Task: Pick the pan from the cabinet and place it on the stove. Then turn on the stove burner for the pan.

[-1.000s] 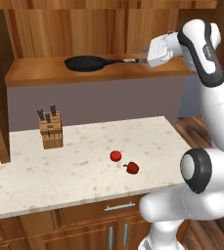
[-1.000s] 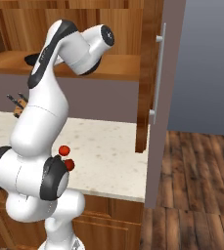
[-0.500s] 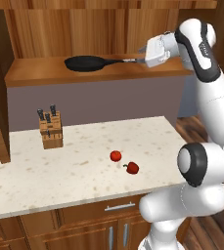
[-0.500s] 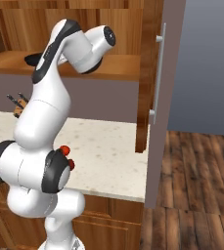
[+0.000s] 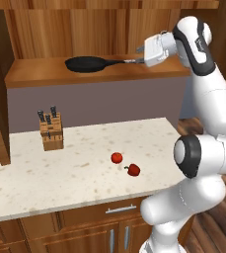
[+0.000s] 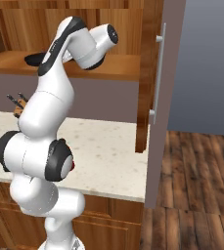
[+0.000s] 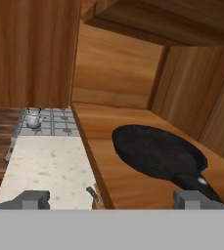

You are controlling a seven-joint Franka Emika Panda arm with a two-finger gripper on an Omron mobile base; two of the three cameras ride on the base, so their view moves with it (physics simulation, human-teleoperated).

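Pan (image 6: 33, 59) mostly hidden behind arm in right base view; handle end cut off behind finger (image 7: 191, 198) in hand view. Knife block (image 6: 18, 103) largely blocked by arm. Stove (image 7: 50, 123) far, knobs unreadable.

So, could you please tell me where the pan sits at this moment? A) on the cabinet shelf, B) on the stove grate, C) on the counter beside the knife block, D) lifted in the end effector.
A: the pan lies flat on the cabinet shelf, with the open end effector at its handle tip.
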